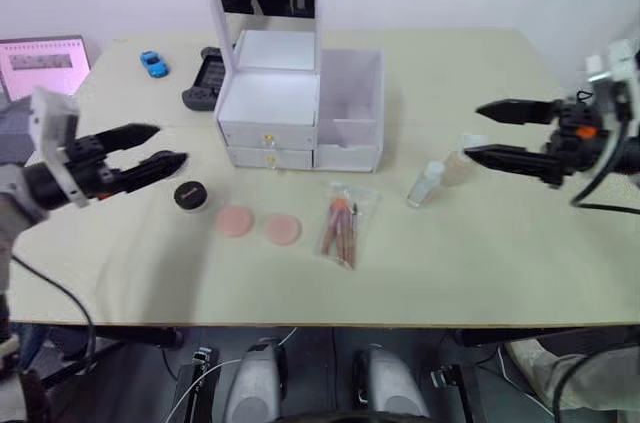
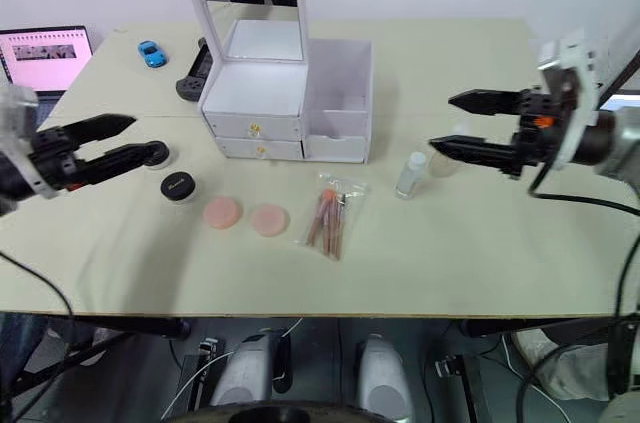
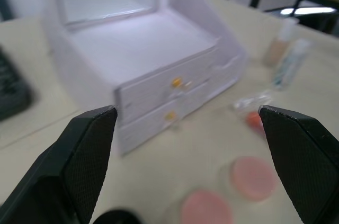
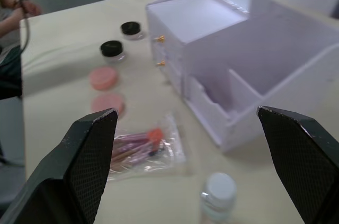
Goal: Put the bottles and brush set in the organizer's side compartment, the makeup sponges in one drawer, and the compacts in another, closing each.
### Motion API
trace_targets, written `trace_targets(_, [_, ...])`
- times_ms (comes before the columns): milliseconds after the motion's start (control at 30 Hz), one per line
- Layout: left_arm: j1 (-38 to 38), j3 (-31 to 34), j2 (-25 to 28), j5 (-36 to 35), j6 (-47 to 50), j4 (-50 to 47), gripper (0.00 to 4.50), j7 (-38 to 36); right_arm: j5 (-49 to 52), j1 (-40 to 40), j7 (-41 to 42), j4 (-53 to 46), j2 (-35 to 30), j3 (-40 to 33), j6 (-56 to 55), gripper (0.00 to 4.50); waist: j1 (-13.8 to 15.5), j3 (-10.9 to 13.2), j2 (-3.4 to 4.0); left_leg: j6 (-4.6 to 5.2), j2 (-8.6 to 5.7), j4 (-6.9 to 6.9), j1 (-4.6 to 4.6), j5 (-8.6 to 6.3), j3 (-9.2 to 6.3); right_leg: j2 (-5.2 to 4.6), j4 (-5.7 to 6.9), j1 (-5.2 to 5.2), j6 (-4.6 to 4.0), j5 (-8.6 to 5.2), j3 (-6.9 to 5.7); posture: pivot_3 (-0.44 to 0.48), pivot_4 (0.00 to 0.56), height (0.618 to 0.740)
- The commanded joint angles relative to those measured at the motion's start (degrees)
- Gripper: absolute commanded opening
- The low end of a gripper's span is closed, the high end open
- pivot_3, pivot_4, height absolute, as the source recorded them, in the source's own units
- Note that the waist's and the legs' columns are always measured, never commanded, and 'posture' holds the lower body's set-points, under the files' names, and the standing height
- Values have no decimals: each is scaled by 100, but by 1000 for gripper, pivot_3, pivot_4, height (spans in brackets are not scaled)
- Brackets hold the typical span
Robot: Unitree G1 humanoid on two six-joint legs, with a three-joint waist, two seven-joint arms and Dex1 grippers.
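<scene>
With both drawers shut, the right gripper (image 2: 452, 124) is hovering wide open and should straddle the clear bottle (image 2: 410, 174) squarely; the left gripper (image 1: 160, 144) is idling open.

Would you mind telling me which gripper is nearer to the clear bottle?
The right gripper, open, hovers just beside the clear bottle. The left gripper, also open, is across the table, beyond the organizer, near a black compact.
</scene>
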Motion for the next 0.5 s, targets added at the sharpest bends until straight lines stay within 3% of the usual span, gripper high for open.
trace_targets(33, [-313, -133, -55, -400, 311, -672, 4500, 451, 219, -31, -303, -423, -40, -187, 214, 4450, 31, 0, -1, 1, 0, 3, 0, 0, 0, 0, 0, 1, 0, 0, 0, 0, 150, 740])
trace_targets(200, [-1116, -912, -129, -509, 698, -862, 4500, 706, 481, 497, -833, -1053, 72, -632, 491, 4450, 100, -2, -7, 1, 0, 12, 5, 0, -9, 6, 1, 12, 0, 0, -3, 0, 150, 740])
trace_targets(500, [-2910, -2413, -486, -220, 1117, -492, 4500, 590, 195, 2544, -1630, -1456, 393, -2410, 470, 4450, 151, 0, -37, 7, -3, 19, 8, -4, -11, 7, -8, 25, 1, 0, -4, 0, 150, 740])
